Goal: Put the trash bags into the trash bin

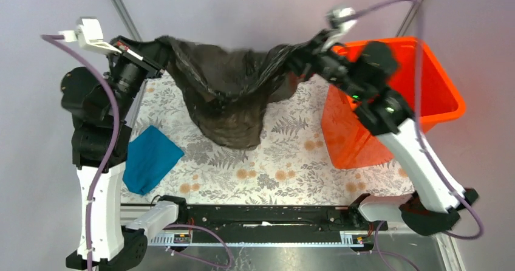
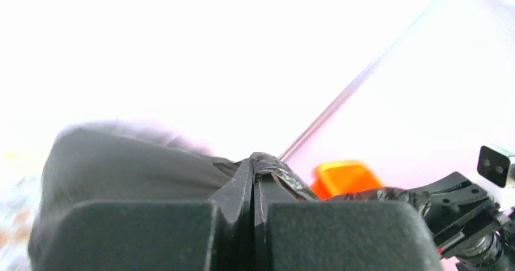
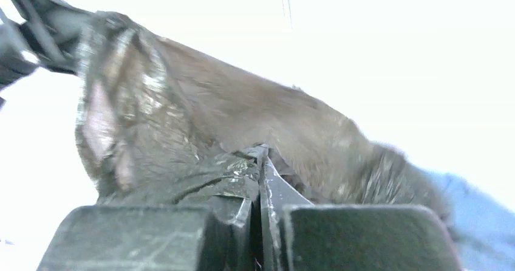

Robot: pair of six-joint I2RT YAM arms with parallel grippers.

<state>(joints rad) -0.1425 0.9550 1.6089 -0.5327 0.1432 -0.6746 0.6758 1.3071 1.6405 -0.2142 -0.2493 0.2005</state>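
The black trash bag (image 1: 231,95) hangs stretched between both arms above the floral mat, its belly sagging toward the mat. My left gripper (image 1: 159,55) is shut on the bag's left edge, and in the left wrist view the film (image 2: 276,169) is pinched at the gripper (image 2: 254,161) tips. At the bag's right edge my right gripper (image 1: 302,57) is shut on it too, and the right wrist view shows the gripper (image 3: 262,155) pinching the brownish film (image 3: 200,119). The orange trash bin (image 1: 438,95) stands at the right, beside and behind the right arm; a corner of the trash bin (image 2: 345,177) shows in the left wrist view.
A teal-blue cloth (image 1: 150,159) lies on the floral mat (image 1: 285,161) at the front left. A black rail (image 1: 267,213) runs along the near edge between the arm bases. Metal frame poles (image 1: 121,6) rise at the back corners.
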